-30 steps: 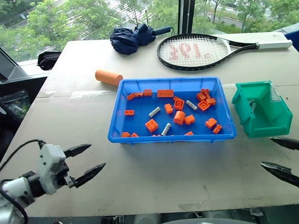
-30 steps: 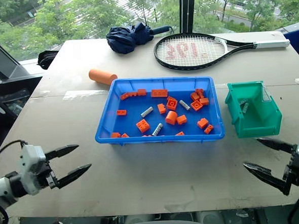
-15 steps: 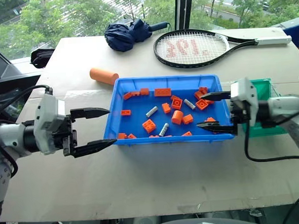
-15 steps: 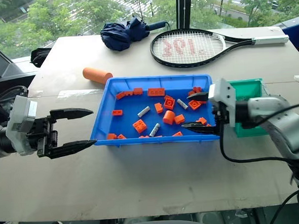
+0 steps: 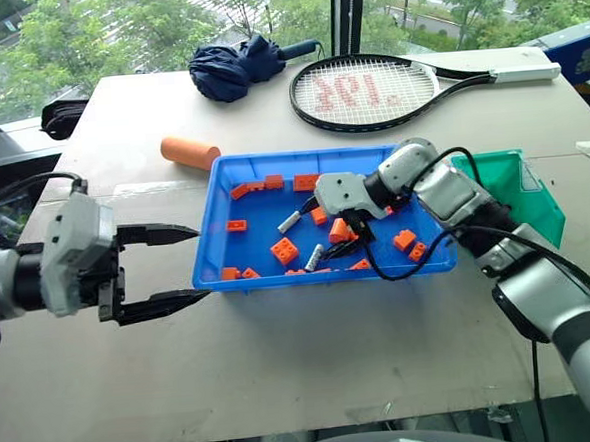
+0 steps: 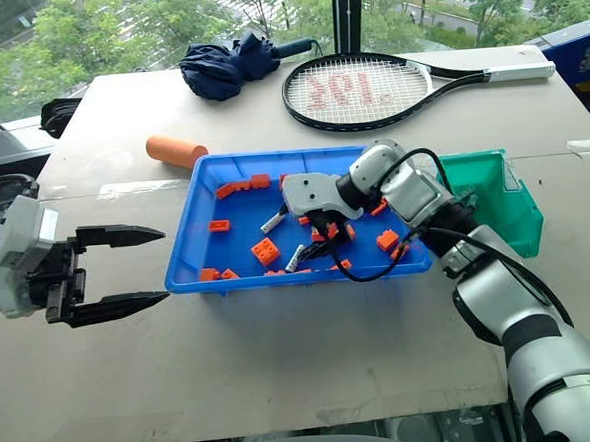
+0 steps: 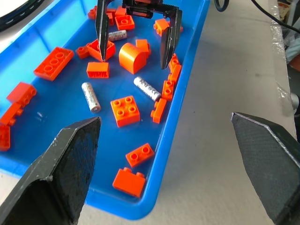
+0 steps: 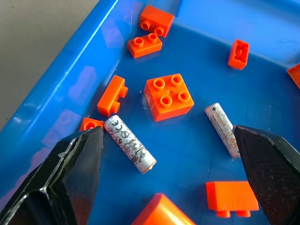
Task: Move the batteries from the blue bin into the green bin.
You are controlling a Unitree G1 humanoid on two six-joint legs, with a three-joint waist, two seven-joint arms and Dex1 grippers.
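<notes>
Swinging in from beside the green bin [image 5: 519,192], my right gripper [image 5: 328,236] is now hovering wide open inside the blue bin [image 5: 209,248], bracketing a battery [image 8: 130,144] between its fingertips, needing lowering and closing.

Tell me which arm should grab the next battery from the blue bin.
Right. The right gripper hangs open inside the blue bin, jaws straddling a battery near the front wall. The left gripper is open too, but outside the bin's left wall, over the table.

Silver-grey jointed arms, black cables, white wrist blocks, black pointed jaws.
</notes>
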